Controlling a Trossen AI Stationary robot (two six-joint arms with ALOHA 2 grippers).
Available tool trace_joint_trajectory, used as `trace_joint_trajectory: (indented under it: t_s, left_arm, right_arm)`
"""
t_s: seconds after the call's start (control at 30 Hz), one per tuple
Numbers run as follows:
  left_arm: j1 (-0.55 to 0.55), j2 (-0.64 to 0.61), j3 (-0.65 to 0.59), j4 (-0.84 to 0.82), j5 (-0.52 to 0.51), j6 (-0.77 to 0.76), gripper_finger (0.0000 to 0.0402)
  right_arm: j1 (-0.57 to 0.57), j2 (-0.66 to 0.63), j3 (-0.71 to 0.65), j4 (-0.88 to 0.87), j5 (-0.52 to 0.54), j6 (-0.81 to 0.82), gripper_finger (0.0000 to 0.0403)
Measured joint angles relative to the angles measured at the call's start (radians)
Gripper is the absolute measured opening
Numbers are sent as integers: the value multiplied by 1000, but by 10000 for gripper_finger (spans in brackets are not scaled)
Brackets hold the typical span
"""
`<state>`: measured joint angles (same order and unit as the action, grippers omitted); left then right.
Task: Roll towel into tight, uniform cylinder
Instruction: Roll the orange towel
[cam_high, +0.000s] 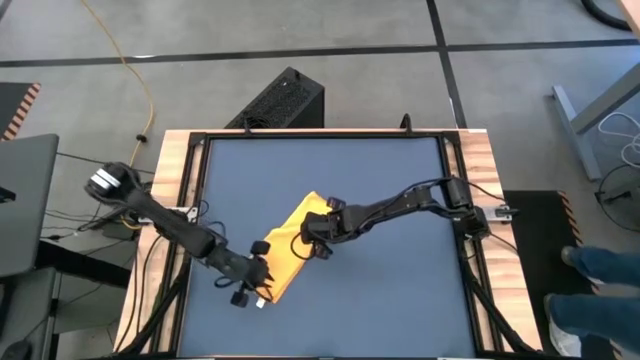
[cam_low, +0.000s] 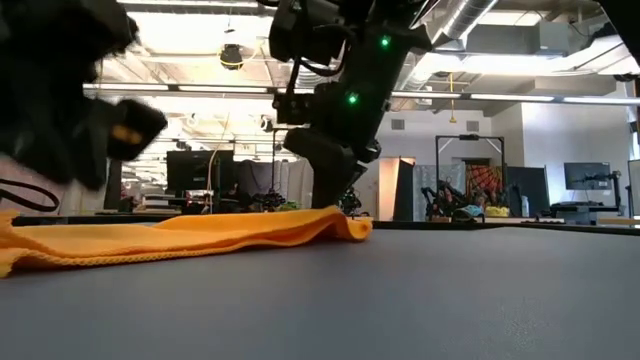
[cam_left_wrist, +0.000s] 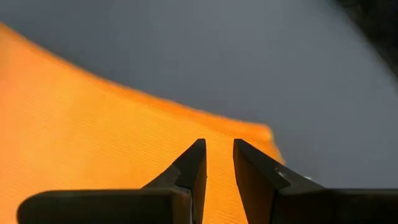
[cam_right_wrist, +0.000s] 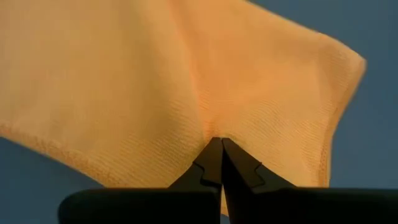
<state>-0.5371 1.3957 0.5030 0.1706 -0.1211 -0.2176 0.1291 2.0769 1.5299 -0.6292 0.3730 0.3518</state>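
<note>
The yellow towel (cam_high: 285, 245) lies folded and flat on the dark blue mat (cam_high: 390, 190), slanting from the middle toward the near left. It also shows in the low view (cam_low: 200, 235). My right gripper (cam_high: 318, 240) is at the towel's right-hand side and is shut on the cloth (cam_right_wrist: 155, 74). My left gripper (cam_high: 258, 285) hovers over the towel's near end (cam_left_wrist: 93, 124). Its fingers stand a narrow gap apart with nothing between them (cam_left_wrist: 219, 149). My right gripper pinches a small pucker of the towel's top surface (cam_right_wrist: 214, 127) between its two fingertips, a little in from the towel's right edge. The fingers come from above, slanting in from the table's right. The cloth creases toward the tips, and the towel stays on the mat.
The mat fills the wooden table frame (cam_high: 175, 170), with bare mat to the right and far side of the towel. A black box (cam_high: 280, 100) stands on the floor beyond the far edge. A person's legs (cam_high: 600, 265) show at the right.
</note>
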Motion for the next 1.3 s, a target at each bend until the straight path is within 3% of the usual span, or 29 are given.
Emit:
trace_joint_trajectory:
  t_s: [0.27, 0.53, 0.73, 0.93, 1.13, 1.3]
  left_arm:
    - [28, 188, 27, 54, 126, -57, 68]
    - [26, 166, 40, 1, 199, -79, 68]
    - [15, 134, 40, -54, 245, -116, 68]
    - [-16, 122, 40, -130, 276, -161, 68]
    - [-23, 119, 43, -203, 300, -184, 68]
    - [-23, 111, 43, -229, 296, -171, 62]
  right_arm:
    - [-15, -5, 0, -54, -24, -28, 38]
    - [-40, -76, 0, -139, -36, -55, 80]
    - [-91, -95, -46, 24, -95, -153, 94]
    - [-152, -94, -193, 252, -189, -204, 95]
    - [-163, -99, -310, 300, -194, -139, 95]
    - [-83, -101, -337, 277, -206, -47, 92]
